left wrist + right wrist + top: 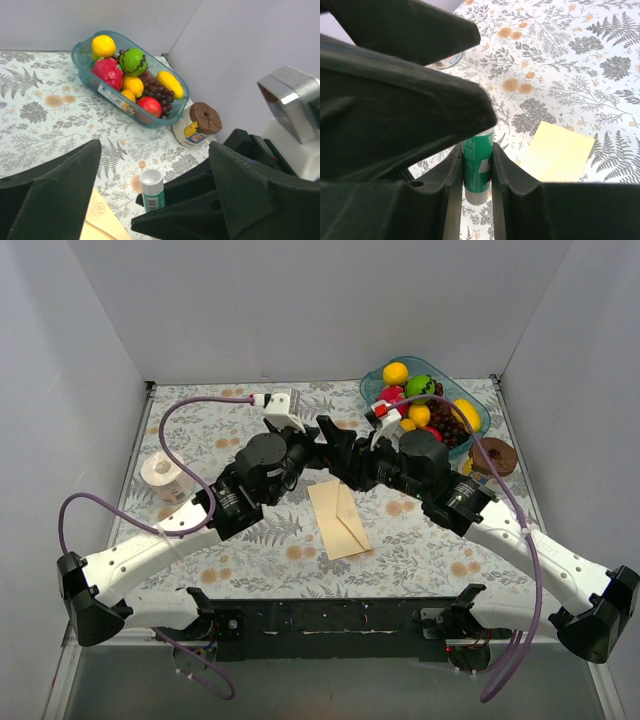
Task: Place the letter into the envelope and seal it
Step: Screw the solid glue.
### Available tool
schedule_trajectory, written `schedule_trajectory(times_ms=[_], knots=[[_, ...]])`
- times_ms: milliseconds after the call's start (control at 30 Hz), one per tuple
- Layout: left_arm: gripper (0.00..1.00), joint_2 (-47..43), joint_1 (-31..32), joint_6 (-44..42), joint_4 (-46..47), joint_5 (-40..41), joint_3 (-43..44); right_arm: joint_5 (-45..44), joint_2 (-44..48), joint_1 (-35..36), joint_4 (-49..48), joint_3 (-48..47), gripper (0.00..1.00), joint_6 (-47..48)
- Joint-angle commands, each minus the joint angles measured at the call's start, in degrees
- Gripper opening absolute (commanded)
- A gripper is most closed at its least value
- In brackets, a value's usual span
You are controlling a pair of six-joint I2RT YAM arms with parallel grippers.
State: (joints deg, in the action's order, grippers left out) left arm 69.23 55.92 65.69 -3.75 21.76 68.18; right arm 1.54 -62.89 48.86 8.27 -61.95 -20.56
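Top view, centre: pale cream-yellow paper envelope (338, 518) lying flat on the fern-patterned tablecloth (260, 540) | Just above it in the frame: right gripper (477, 167) clenched on a green glue stick with white cap (151, 189), cap up | left gripper (156, 147) released, fingers spread either side of the stick, apart from it.

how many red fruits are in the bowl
2. One red fruit sits beside the green fruit; the other lies at the bowl's near rim beside the grapes. More may hide underneath.
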Motion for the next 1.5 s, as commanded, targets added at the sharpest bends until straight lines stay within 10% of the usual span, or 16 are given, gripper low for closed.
schedule_trajectory(times_ms=[0, 367, 633, 1000, 1133, 1300, 1467], knots=[[0.98, -5.23, 2.53, -2.66, 5.30, 2.43, -3.99, 4.68, 3.98, 0.88, -7.46, 2.08, 0.01, 2.96], [0.98, -14.66, -4.06, -1.71, 23.43, -35.89, -13.95, 26.49, 14.90, 0.01, -13.63, 9.04, 0.01, 7.29], [0.73, -10.08, -4.77, -0.39, 24.40, -49.96, -10.79, 28.34, 15.61, -0.08, -13.90, 8.78, 0.01, 7.81], [0.42, -9.29, -5.12, 1.02, 26.60, -51.64, -11.93, 26.23, 17.28, -0.08, -13.55, 9.04, 0.01, 8.60], [0.00, -9.11, -5.21, 1.72, 27.22, -50.94, -12.20, 25.88, 17.10, -0.08, -12.85, 8.87, 0.01, 8.87], [0.00, -8.07, -5.30, 0.32, 23.71, -46.82, -10.09, 22.73, 15.35, -0.08, -11.71, 8.17, 0.01, 8.26], [0.00, -1.05, -1.89, -7.04, 6.94, -23.48, 1.39, 5.08, 5.61, 0.01, -5.29, 0.28, 0.01, 6.33]])
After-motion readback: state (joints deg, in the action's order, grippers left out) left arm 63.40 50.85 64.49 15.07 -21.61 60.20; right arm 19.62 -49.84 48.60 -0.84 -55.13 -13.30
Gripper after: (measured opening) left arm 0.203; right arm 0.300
